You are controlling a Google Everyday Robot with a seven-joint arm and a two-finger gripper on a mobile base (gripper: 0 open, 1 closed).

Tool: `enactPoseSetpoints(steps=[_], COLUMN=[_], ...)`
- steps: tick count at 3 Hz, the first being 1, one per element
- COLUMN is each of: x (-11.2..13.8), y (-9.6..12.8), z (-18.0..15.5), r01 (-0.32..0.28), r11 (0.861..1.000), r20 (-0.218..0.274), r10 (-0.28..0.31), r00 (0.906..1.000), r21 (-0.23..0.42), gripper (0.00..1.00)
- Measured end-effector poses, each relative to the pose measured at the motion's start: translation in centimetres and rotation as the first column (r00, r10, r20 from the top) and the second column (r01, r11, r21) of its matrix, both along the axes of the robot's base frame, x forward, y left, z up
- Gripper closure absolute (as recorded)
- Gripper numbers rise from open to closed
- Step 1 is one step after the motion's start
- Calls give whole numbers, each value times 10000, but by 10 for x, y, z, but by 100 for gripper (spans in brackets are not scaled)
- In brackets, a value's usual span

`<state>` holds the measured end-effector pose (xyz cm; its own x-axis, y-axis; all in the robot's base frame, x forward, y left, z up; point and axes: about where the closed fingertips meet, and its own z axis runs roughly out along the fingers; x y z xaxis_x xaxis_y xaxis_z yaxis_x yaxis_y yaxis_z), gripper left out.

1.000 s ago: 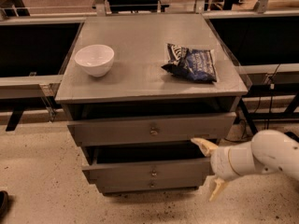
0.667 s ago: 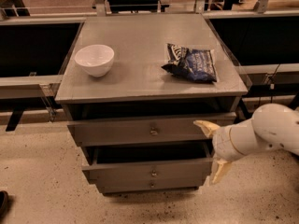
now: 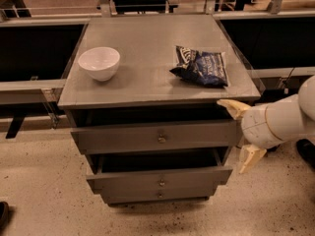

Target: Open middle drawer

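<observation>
Looking right of the top drawer, we see our gripper (image 3: pixel 242 132) spread wide, arm (image 3: pixel 290 117) cut off at the edge.

Middle drawer (image 3: pixel 123 179): matt grey wood, brass-look knob (image 3: pixel 161 182). Claw (image 3: pixel 242 132), right of cabinet (image 3: pixel 147 85): smooth cream plastic.

Warm, fairly dim indoor light falls from above. The bench (image 3: pixel 147 82) top is evenly lit with a dull sheen. The bowl (image 3: pixel 99 63) is the brightest thing and throws a soft shadow, and the bag (image 3: pixel 202 67) shows small glints. The gaps above the top drawer (image 3: pixel 123 139) and middle drawer (image 3: pixel 128 179) are near black. The gripper (image 3: pixel 242 132), at the drawers' right end with its fingers spread, glows pale cream.
</observation>
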<state>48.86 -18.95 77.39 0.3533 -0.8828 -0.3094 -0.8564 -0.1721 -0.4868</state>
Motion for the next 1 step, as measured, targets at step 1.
enactPoseSetpoints(steps=[1], x=[-2], y=[-2], z=[9], r01=[14], r11=[10000], r20=[126], r10=[-13], r00=[9999], r21=[-76], gripper=[0])
